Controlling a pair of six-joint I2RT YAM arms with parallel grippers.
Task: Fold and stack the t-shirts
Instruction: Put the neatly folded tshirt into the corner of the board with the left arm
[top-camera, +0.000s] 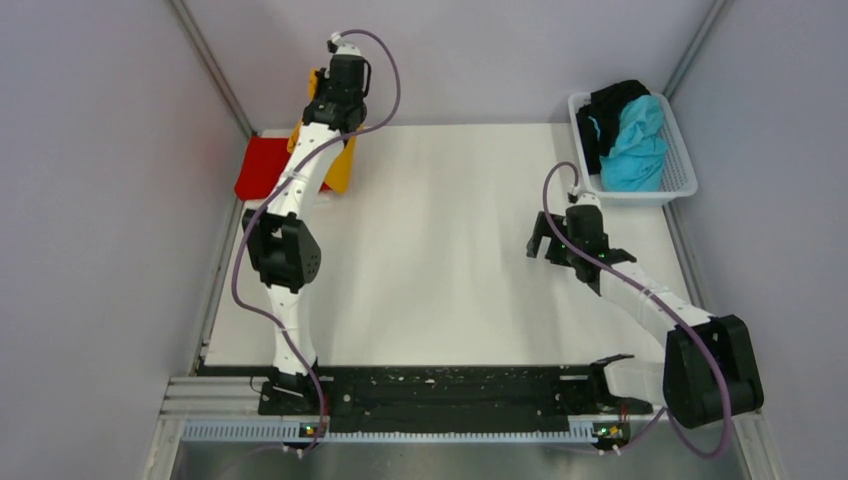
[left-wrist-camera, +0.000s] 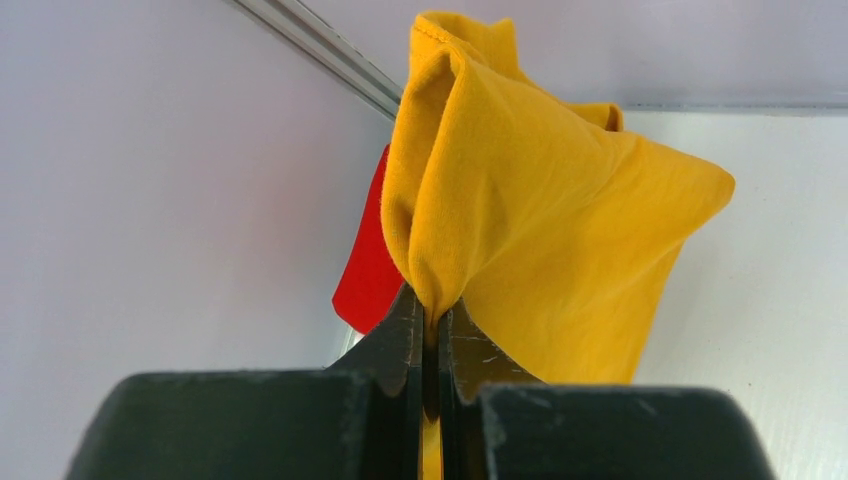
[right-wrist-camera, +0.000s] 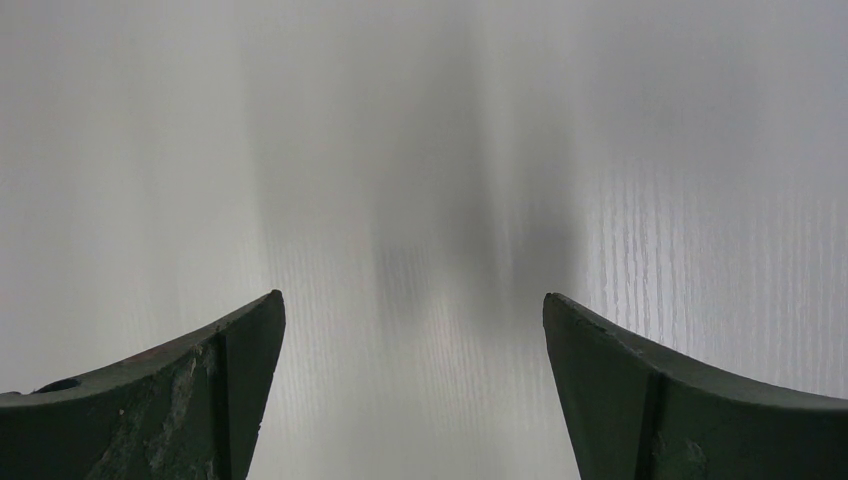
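Your left gripper (left-wrist-camera: 432, 310) is clamped tight on a bunched fold of the orange-yellow t-shirt (left-wrist-camera: 540, 220), its jaws pressed together with only the cloth between them. In the left wrist view the shirt fans out from the pinch. A hemmed edge stands at the top of that view and one blunt corner points to its right, over the white table (top-camera: 450, 250). From above, the shirt shows in two patches either side of the left arm at the far-left corner of the table. Its long axis runs roughly far to near, alongside the forearm. How much of it touches the table is hidden by the arm.

The red t-shirt (top-camera: 262, 165) lies flat and folded in that same far-left corner, just beside the left wall. Its right edge is tucked behind the orange-yellow one.

Your right gripper (right-wrist-camera: 413, 300) hangs over bare table right of centre, jaws spread wide with nothing between them.

The turquoise t-shirt (top-camera: 635, 145) and the black t-shirt (top-camera: 610, 105) sit crumpled together in the white basket (top-camera: 683, 170) at the far-right corner. The black one lies on the left and far side.
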